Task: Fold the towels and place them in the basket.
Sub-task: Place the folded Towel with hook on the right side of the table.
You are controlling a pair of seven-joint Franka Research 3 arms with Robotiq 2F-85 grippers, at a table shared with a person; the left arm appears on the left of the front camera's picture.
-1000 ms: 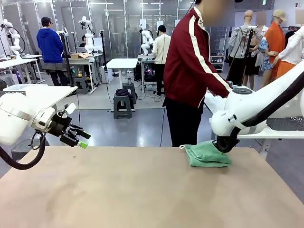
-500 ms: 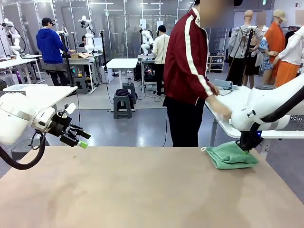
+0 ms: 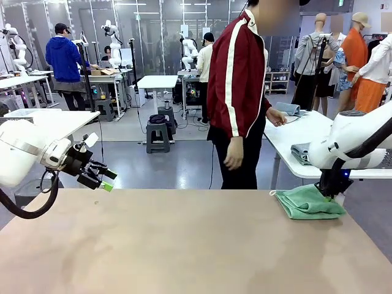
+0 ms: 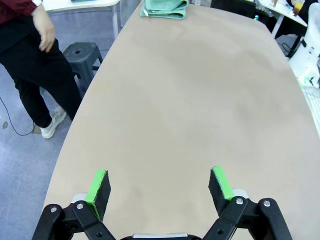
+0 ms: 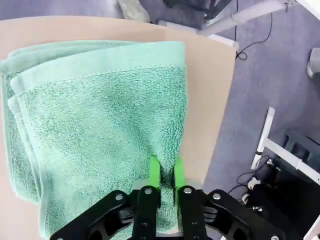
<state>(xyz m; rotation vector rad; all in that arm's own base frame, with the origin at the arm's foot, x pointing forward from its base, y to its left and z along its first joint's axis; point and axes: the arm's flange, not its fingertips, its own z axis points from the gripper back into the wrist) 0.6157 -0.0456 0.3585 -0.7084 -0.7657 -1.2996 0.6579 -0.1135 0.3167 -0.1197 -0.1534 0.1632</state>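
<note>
1. The green towel (image 3: 306, 204) lies folded in several layers at the far right corner of the table (image 3: 184, 245), close to its edge and in front of the person (image 3: 236, 98).
2. I judge it light, soft and limp. It does not break, and the rough terry surface should not slip between the pads, but the layers can fall open when only one of them is lifted.
3. A good place to take hold seems to be the thick folded side, with all layers caught together, so that the fold stays.
4. The right pincer (image 5: 166, 172) stands on the towel near its right edge. Its jaws are narrow, with a small ridge of cloth between the pads. I cannot tell whether they really press it.
5. The left pincer (image 4: 160, 184) hangs wide over the bare left part of the table and holds nothing.
6. A folded grey cloth (image 3: 301, 152) lies on the white table (image 3: 288, 138) behind; it may be the second towel.
7. I see no label, brand or readable writing on the green towel.
</note>
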